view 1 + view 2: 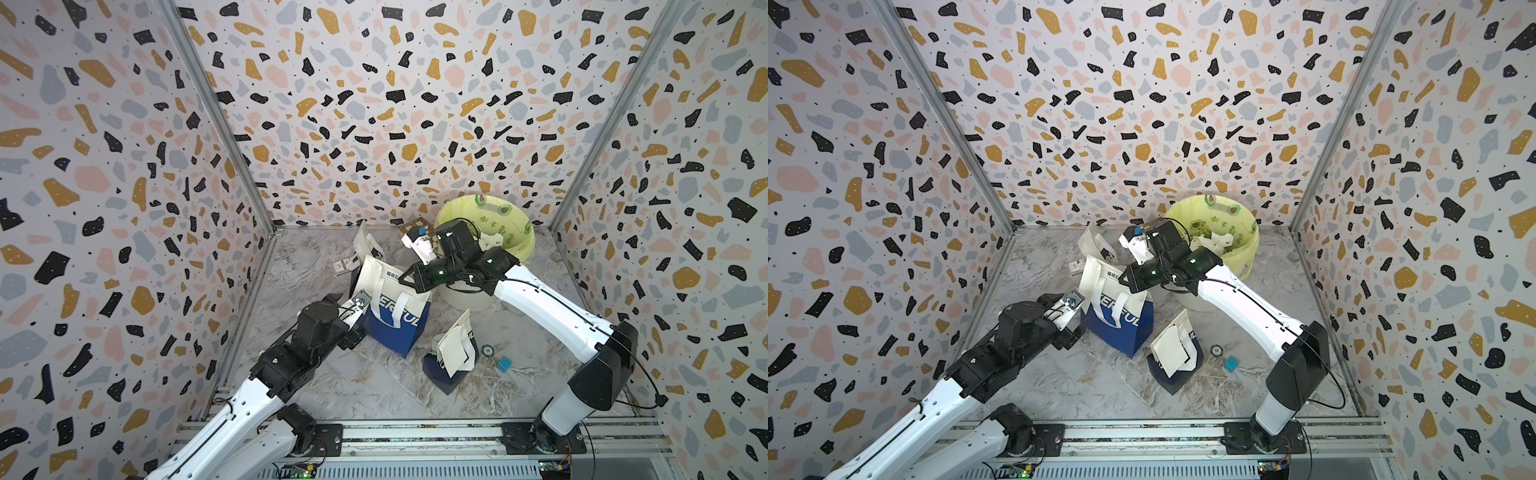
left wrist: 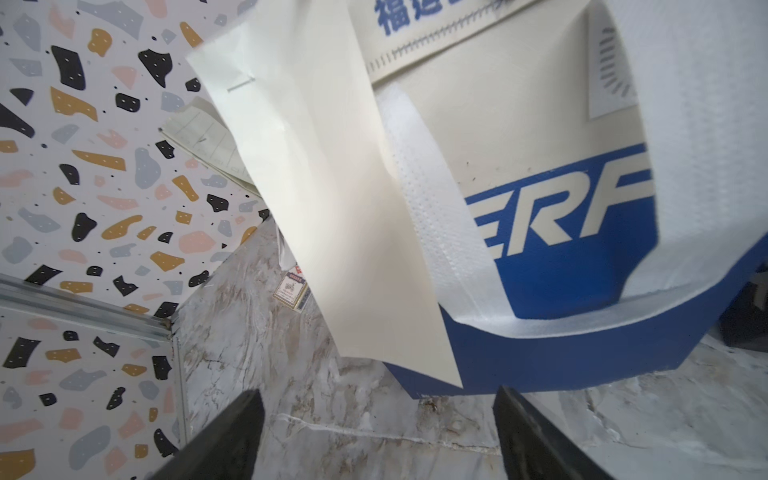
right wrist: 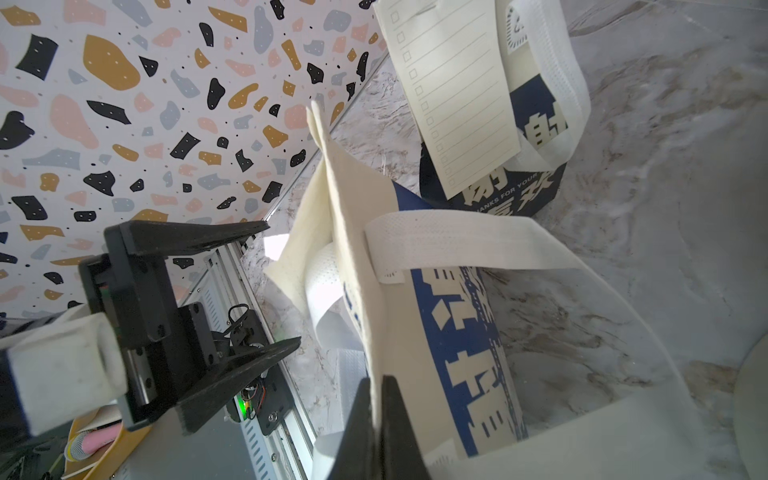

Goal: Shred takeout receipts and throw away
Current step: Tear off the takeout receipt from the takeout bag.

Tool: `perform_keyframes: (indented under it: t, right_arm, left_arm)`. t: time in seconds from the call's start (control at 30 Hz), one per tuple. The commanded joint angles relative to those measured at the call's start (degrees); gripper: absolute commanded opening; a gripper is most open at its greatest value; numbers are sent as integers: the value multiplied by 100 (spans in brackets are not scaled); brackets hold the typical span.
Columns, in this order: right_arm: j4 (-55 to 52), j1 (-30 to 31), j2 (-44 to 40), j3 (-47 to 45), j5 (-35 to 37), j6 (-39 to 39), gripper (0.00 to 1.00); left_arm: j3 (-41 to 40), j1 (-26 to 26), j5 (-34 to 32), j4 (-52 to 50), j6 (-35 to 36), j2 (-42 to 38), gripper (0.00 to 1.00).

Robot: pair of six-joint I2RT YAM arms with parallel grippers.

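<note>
At the back right of the marble floor (image 1: 332,374), the bin (image 1: 457,208) with its avocado-print liner already holds ragged white scraps (image 1: 1219,241), so by that evidence part of the shredding and binning is done. Much looks left. One whole takeout receipt (image 2: 332,208) hangs down the face of the upright tote bag (image 1: 399,320), untorn, with a thin mark like a staple near its upper end (whether it truly pins the sheet to the bag cannot be told). A second receipt (image 1: 455,347) hangs on the tote bag (image 1: 440,376) nearer the front, also whole. A third tote (image 1: 363,243) stands by the rear wall; a gridded sheet (image 2: 199,137) shows behind the hanging receipt in the left wrist view, probably belonging to it.

The right gripper (image 3: 374,415) is clamped on the cream upper rim of the upright tote, steadying it. The left gripper (image 2: 376,411) has its jaws spread wide with nothing between them, close to the hanging receipt's free end and not touching it. The likely step in hand is taking that sheet off the bag; tearing it and dropping the pieces would follow, then the same for the others.
</note>
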Motion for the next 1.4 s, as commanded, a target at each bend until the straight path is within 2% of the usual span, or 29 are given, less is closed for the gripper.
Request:
perform_keyframes:
  t: [0.0, 0.5, 0.93, 1.17, 1.37]
  right_arm:
    - [8, 11, -234, 238, -158, 196, 0]
    - [-58, 113, -138, 359, -82, 316, 0]
    - [-400, 309, -57, 477, 255, 7, 0]
    - [-446, 336, -62, 486, 258, -91, 0]
    - [-440, 336, -100, 470, 269, -131, 0]
  left_arm:
    - [-200, -19, -495, 1173, 433, 72, 87]
    - [-492, -19, -709, 2434, 424, 440, 87]
    - [-352, -19, -878, 3060, 638, 698, 55]
    - [-248, -11, -820, 3282, 644, 959, 33]
    - [-253, -11, -761, 3384, 644, 1021, 6]
